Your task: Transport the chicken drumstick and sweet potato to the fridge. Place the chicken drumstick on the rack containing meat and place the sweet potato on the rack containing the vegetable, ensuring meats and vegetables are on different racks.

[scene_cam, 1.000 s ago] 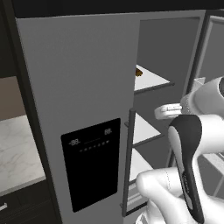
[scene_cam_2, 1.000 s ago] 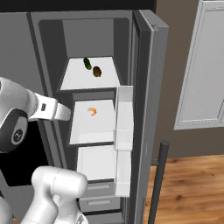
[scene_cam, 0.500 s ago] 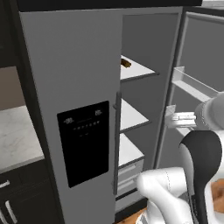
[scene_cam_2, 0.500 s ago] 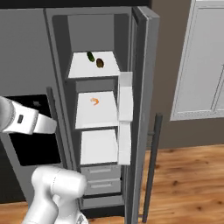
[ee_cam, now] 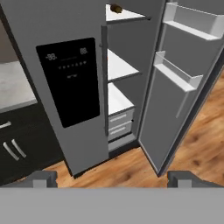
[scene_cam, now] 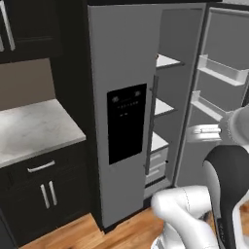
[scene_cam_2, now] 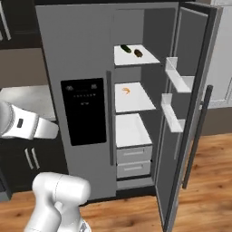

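Stands open-doored: fridge point(scene_cam_2: 86, 68), small orange shrimp point(scene_cam_2: 126, 91) on middle shelf. Spread wide and empty: hand point(ee_cam: 111, 179), fingertips cropped.

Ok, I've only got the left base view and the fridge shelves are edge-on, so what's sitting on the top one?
Observer: In the right base view, the top shelf of the fridge holds a dark green item and a brown lump.
Operator: And the middle shelf?
Observer: The middle shelf has one small orange piece, toward its left.
Operator: Are the jaws holding anything?
Observer: No, the hand view shows the jaws wide apart with nothing between them.
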